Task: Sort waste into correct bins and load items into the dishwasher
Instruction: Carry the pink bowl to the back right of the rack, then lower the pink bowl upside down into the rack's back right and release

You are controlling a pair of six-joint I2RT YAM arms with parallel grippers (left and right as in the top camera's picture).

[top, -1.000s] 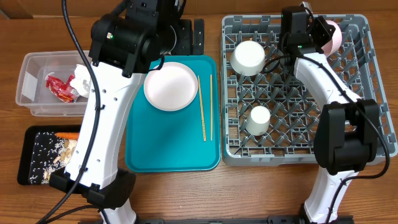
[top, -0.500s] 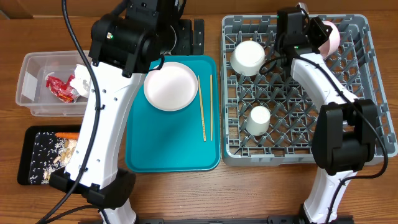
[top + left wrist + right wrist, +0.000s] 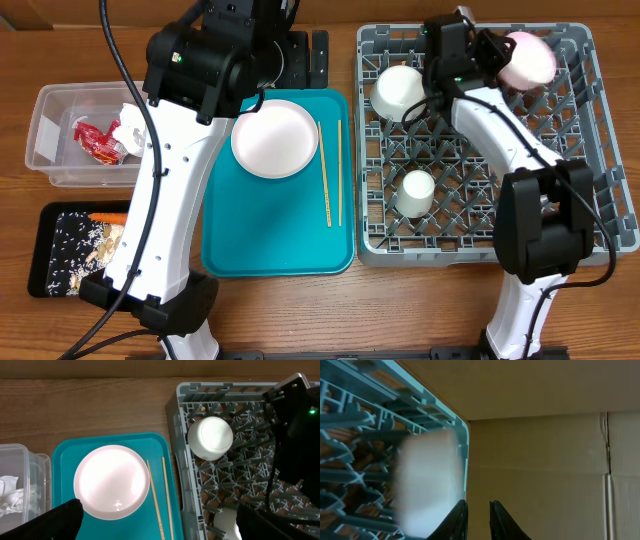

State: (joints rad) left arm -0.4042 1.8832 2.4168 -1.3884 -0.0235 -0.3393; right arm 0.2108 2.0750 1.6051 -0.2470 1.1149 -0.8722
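Observation:
The pale pink bowl (image 3: 532,58) leans in the back right corner of the grey dish rack (image 3: 585,215). It shows as a pale blur (image 3: 427,480) in the right wrist view. My right gripper (image 3: 497,50) (image 3: 477,505) hovers just left of the bowl, slightly open with nothing between its fingers. An upturned whitish bowl (image 3: 400,92) and a white cup (image 3: 415,190) sit in the rack. My left gripper (image 3: 160,520) is wide open, high above a whitish plate (image 3: 112,482) and the chopsticks (image 3: 330,175) on the teal tray (image 3: 280,250).
A clear tub (image 3: 55,150) at the left holds the red wrapper (image 3: 95,138) and crumpled paper (image 3: 128,125). In front of it, a black tray (image 3: 45,265) holds the carrot (image 3: 110,217) and beige scraps (image 3: 100,245). The left arm hides the gap between the tub and the teal tray.
My right gripper has parted its fingers, let go of the pink bowl and drawn back to the left. More of the bowl now shows in the rack corner. The left arm has not moved.

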